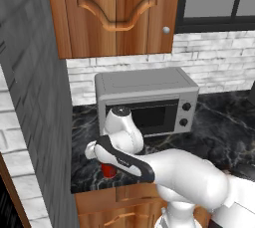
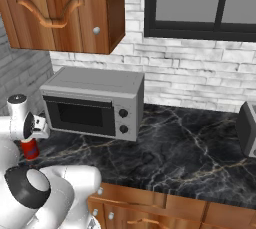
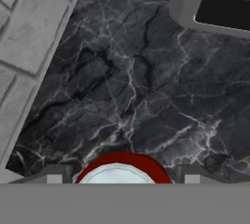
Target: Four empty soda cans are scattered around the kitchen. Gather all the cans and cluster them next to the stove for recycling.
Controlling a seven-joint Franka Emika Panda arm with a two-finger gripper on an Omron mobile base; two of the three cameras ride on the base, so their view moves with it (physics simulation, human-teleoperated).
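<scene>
Red soda can stands upright on the black marble counter, between the gripper's 2 fingers; whether they clamp it I cannot tell. Silver toaster oven sits behind.

No text, label, brand, number or sign can be read anywhere in these pictures. The red soda can on the worktop shows a plain red side and a bare silvery top, with no lettering that can be made out. The silver toaster oven has two dark knobs on its front panel, but no markings around them are legible.
</scene>
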